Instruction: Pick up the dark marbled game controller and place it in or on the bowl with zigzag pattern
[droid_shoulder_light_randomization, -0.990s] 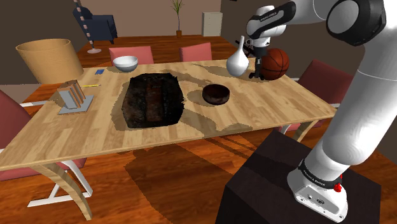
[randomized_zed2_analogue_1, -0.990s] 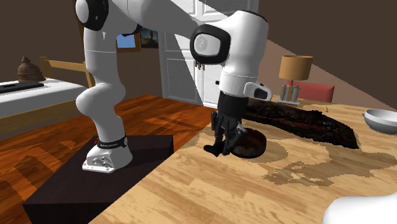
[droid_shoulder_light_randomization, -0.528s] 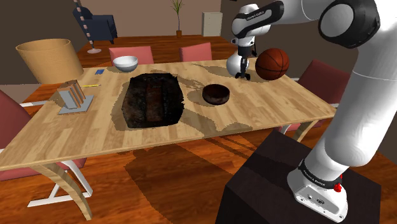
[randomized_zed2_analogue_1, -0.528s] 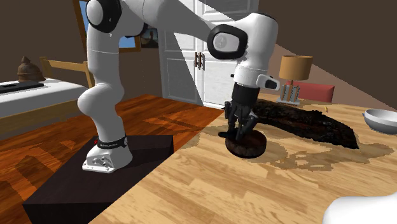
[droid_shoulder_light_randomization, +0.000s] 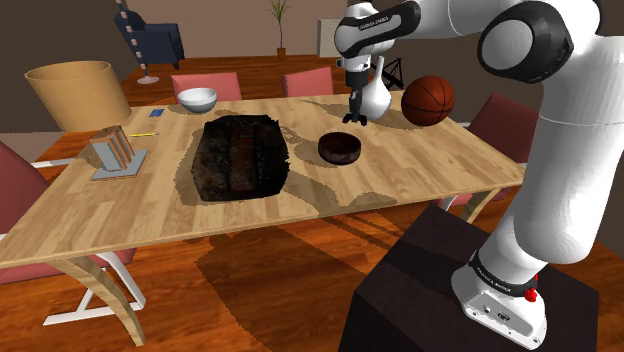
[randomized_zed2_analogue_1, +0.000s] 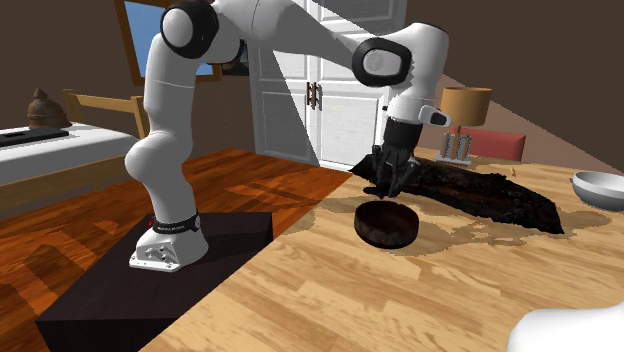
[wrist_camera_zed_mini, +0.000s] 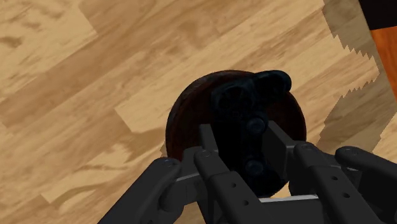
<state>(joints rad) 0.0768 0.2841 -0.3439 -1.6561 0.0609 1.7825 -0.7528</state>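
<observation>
My black gripper hangs just above the dark brown round bowl near the middle of the wooden table. It is shut on the dark game controller, which is clasped between the two fingers. In the wrist view the controller lies directly over the bowl, with its far end over the bowl's rim. In the second exterior view the gripper with the controller is a short way above the bowl, towards its far side. No pattern shows on the bowl.
A basketball and a white vase stand behind the gripper. A large dark tray lies beside the bowl. Farther off are a white bowl, a rack and a table lamp with a tan shade. Red chairs ring the table.
The arm has carried the controller from beside the basketball towards the shoulder view's left, passing in front of the vase, and now holds it over the dark bowl. The grip has not changed.
</observation>
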